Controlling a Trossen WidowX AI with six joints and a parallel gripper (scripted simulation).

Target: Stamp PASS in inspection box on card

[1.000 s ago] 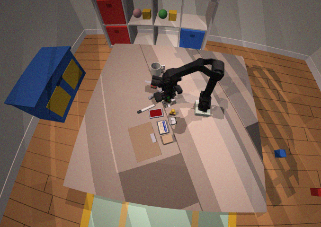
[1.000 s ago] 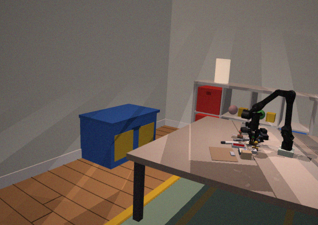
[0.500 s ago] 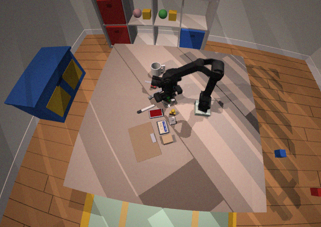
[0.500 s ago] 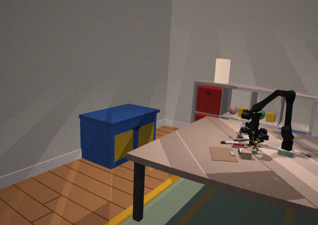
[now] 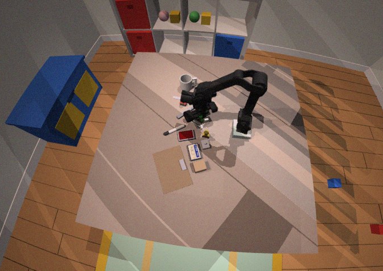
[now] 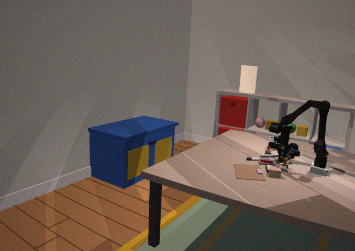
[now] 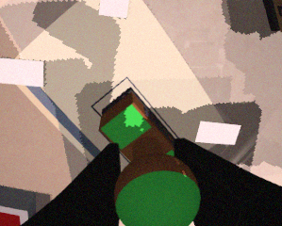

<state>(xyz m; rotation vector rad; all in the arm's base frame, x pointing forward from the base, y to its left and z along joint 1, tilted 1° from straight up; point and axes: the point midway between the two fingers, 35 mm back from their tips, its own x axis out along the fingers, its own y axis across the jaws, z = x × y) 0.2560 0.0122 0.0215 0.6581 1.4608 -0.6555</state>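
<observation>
My gripper (image 5: 199,118) (image 6: 283,154) (image 7: 146,150) is shut on the PASS stamp (image 7: 155,195), a brown stamp with a round green knob. The stamp's square green-topped base (image 7: 124,128) points down at the white card (image 7: 166,56) and sits within the thin dark outline of the inspection box (image 7: 159,115). I cannot tell whether the base touches the card. A brighter green patch shows at the base's far edge. The red ink pad (image 5: 186,135) (image 6: 266,161) (image 7: 3,220) lies just in front of the card.
A red-topped stamp (image 5: 183,103) and a yellow-topped stamp (image 5: 205,134) stand nearby. A white mug (image 5: 186,82), a marker (image 5: 174,129), a blue-framed card (image 5: 194,151), a cardboard sheet (image 5: 172,168), a wooden block (image 5: 199,165) and a small grey box (image 5: 205,144) surround the spot.
</observation>
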